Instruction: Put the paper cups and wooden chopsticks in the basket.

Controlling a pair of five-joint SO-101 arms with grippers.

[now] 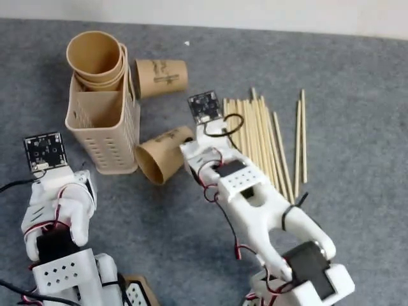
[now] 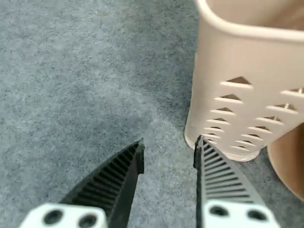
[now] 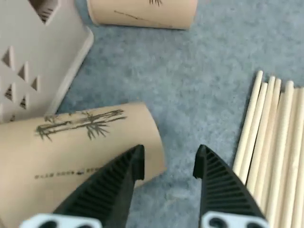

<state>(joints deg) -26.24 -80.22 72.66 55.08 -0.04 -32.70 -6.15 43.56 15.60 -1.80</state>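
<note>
**So, cups partly done, chopsticks at zero**

Okay, status check from the one doing the grabbing. A nested stack of cups [image 1: 95, 56] stands upright in the far end of the basket [image 1: 105, 137], so that part counts as done. Two more lie on their sides on the grey mat [image 1: 357, 76]: the far cup [image 1: 162, 78] is just past the basket, and the near cup [image 3: 80, 142] is right beside the basket wall. The chopsticks [image 1: 261, 137] are all loose in a fan on the mat, a few strays off to one side. I'd call it under halfway.

My right gripper [image 3: 168, 159] is partly open with nothing in it, one finger over the near cup's end. My left gripper [image 2: 168, 151] is also parted and empty, well above the mat by the basket's foot.

Stuff I can't make out: how many cups are in that stack, what's at the bottom of the basket, and how many chopsticks my right arm is covering.
</note>
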